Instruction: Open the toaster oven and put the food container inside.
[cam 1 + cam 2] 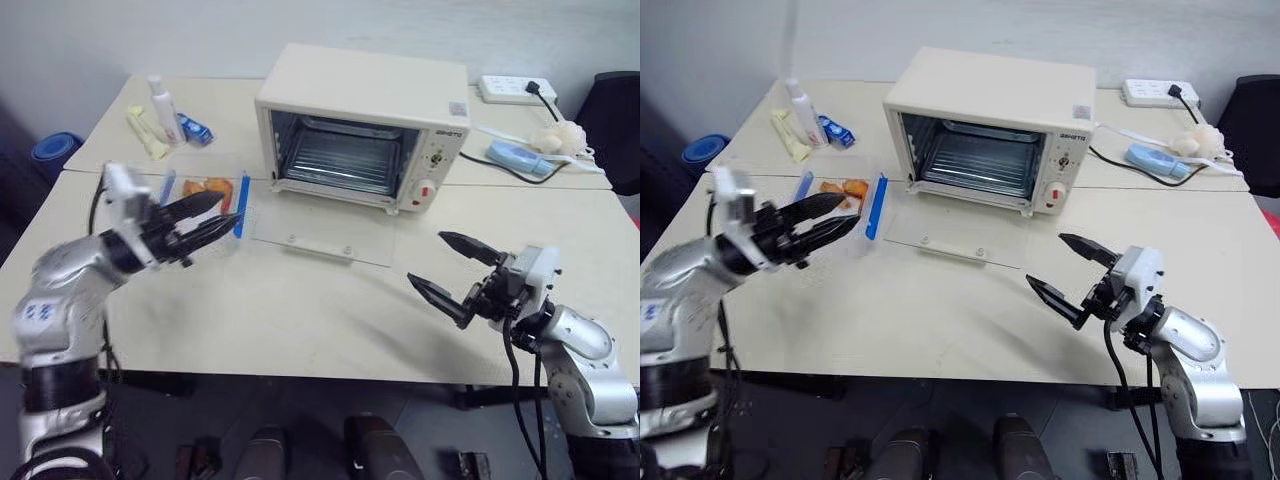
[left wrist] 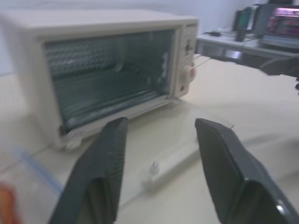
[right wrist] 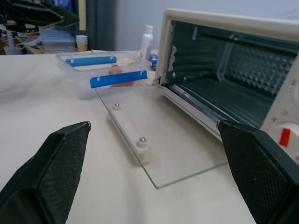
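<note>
While both of my arms hang above the cream table, I count things from my left side across. At the far left corner of the table sit one white bottle, one pale yellow packet and one small blue-and-white packet. Nearer to me is my left gripper, its two black fingers parted with nothing between them, tips just over the near edge of the food container. I see one such container: a shallow clear box with two blue side clips and orange food pieces inside, resting on the table just left of the oven door.

One toaster oven stands at the middle of the table, cream-white, with its glass door dropped flat onto the tabletop and the white handle bar under the glass. One wire rack shows inside the cavity. On the control panel at its right are two knobs, the lower one white with a red mark; a short dark brand word is printed at the panel's top, but I cannot read it.

Right of the oven lie one white power strip with a black plug, one light blue object and a small cream bundle. My right gripper hovers over bare table, fingers spread wide and empty.
</note>
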